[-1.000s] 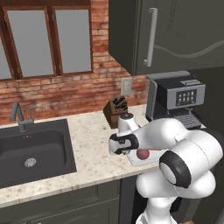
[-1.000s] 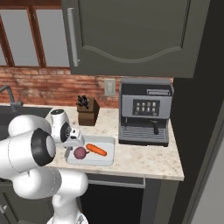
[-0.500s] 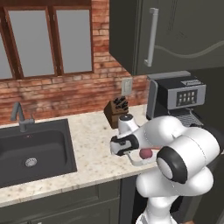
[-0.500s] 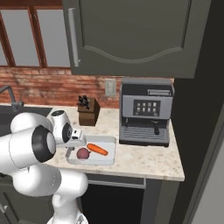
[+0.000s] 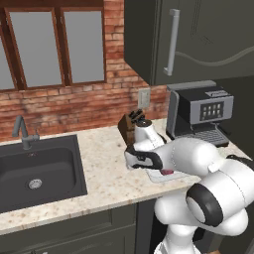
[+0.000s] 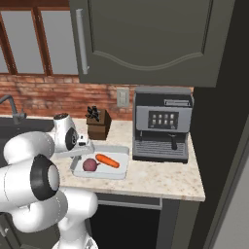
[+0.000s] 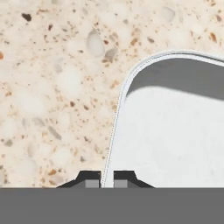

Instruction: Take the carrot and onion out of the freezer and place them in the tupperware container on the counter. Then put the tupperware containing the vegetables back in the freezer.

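Hand view: end effector clenched on the tupperware container wall.

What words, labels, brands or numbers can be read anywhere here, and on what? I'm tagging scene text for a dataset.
No legible text in any view.
Coffee machine: its dark front panel carries a grid of small pale squares, icons too small and blurred to read.
Wall outlet: plain, unmarked.
Tupperware container, knife block, counter: no print visible.
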